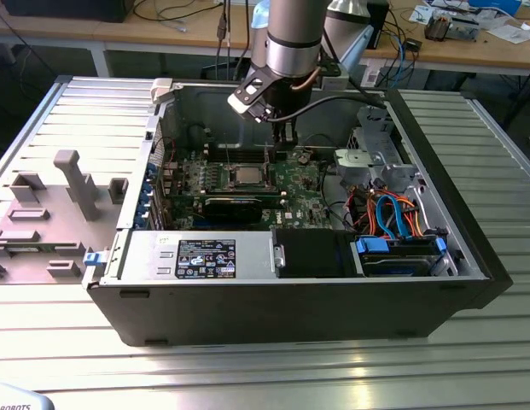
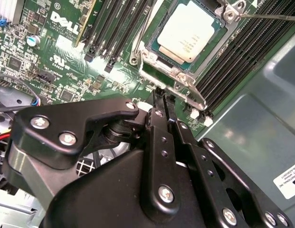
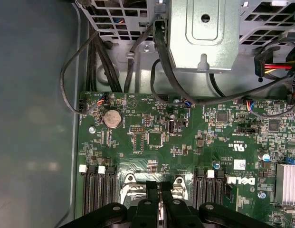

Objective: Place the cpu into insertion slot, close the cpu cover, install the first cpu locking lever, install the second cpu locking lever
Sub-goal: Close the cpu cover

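1. Inside the open computer case (image 1: 290, 312), which lies on its side on a ribbed metal surface (image 1: 247, 367), the arm reaches down over the green motherboard (image 1: 303, 184).
2. The gripper (image 2: 160, 96) hangs low over the board. Its black fingers are drawn together, and nothing can be seen between them.
3. The cpu (image 2: 187, 31) lies flat on the board with its silver top up, and the cpu cover (image 2: 172, 71) stands raised at one side of it.
4. In the second wrist view the fingertips are just beside one edge of the cover and apart from the cpu. Whether they touch the metal cannot be told.
5. Long black memory slots (image 2: 235, 54) flank the socket on both sides. A thin metal rod (image 2: 266, 17) runs out from one corner of the socket across the slots.
6. In the first wrist view a round coin battery (image 3: 112, 118) sits on the board. Black cables (image 3: 166, 71) run between the board and a grey metal cage (image 3: 204, 33).
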`<state>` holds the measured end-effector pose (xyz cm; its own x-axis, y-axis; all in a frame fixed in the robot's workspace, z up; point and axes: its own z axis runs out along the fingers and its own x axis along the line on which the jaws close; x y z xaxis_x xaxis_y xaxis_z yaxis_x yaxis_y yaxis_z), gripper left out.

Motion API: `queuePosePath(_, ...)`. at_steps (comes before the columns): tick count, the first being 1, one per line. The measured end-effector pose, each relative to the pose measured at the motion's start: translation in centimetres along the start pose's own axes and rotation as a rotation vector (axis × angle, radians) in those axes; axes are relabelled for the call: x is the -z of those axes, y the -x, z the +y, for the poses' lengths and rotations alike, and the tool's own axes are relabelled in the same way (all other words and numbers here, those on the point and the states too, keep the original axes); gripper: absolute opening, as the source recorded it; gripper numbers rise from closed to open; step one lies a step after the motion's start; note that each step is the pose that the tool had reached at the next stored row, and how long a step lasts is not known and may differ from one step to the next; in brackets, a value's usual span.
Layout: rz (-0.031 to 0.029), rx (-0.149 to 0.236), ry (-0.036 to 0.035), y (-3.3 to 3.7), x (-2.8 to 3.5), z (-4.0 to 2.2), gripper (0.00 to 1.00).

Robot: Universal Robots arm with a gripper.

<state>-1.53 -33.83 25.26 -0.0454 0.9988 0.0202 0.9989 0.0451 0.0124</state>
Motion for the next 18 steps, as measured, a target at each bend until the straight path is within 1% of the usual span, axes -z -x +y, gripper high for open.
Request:
queuePosePath(9,0.0,0.0,0.0,-0.03,0.01,-0.59,0.16)
queuePosePath(11,-0.0001,0.0,0.0,-0.04,-0.02,-0.94,0.16)
queuePosePath(13,-0.0001,0.0,-0.0001,-0.05,-0.06,-1.17,0.16)
queuePosePath(18,0.0,0.0,-0.0001,-0.07,-0.12,-1.54,0.16)
